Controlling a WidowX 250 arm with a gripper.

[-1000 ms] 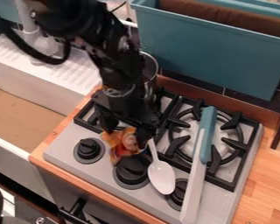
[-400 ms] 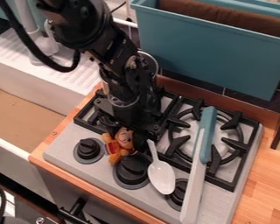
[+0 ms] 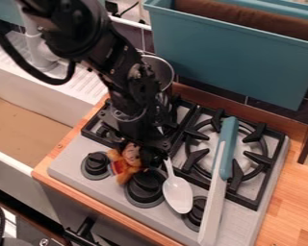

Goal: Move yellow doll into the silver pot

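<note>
The yellow doll (image 3: 125, 163) is lying near the front-left corner of the stove (image 3: 73, 163), between two black knobs, its head at the gripper (image 3: 141, 153); whether the gripper is grasping it, I cannot tell. The silver pot (image 3: 161, 72) is standing on the back left of the stove, partly behind the arm, its contents not readable. A teal bin (image 3: 227, 57) is showing brown inside. The doll is wearing red. A white spoon (image 3: 177, 193) and a teal-handled knife (image 3: 219, 178) are pointing toward the stove's front edge. A sink (image 3: 28, 101) is sitting left.
</note>
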